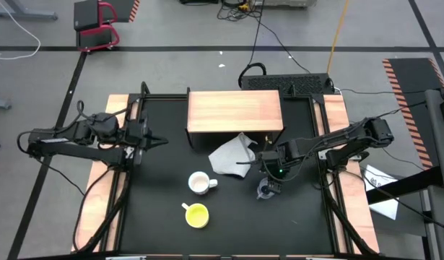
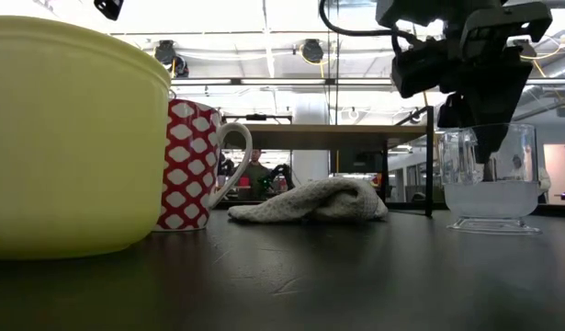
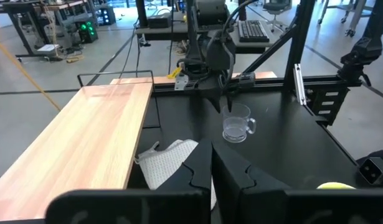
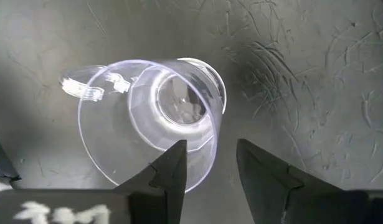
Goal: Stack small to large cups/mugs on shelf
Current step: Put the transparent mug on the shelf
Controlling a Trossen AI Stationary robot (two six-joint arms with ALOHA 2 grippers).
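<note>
Since we're going left to right, the left gripper is waiting out at the left edge of the table, well apart from everything, with its jaws looking clenched together in its own wrist view.

Next over, the yellow cup is sitting near the front of the table and the white patterned mug is standing just behind it, both upright, handles showing. We're guessing both are stiff and a fair bit heavier than the glass, and the mug's rim or handle looks like the easy spot to grab.

The grey-white cloth is lying crumpled in the middle, right in front of the shelf, whose top is carrying nothing yet.

Then the real action: the right gripper is hanging straight above the tiny clear glass cup, which is standing upright on the table right of the cloth. Its jaws are parted and straddling the rim wall, one finger dipping inside, one outside, not clamped yet as far as we can tell.

We're thinking this one is light, rigid, slick and easy to chip or skid away, so pinching the thin wall opposite the little handle seems right, with gentle pressure. Squeezing hard or off-centre could be tipping it over.
</note>
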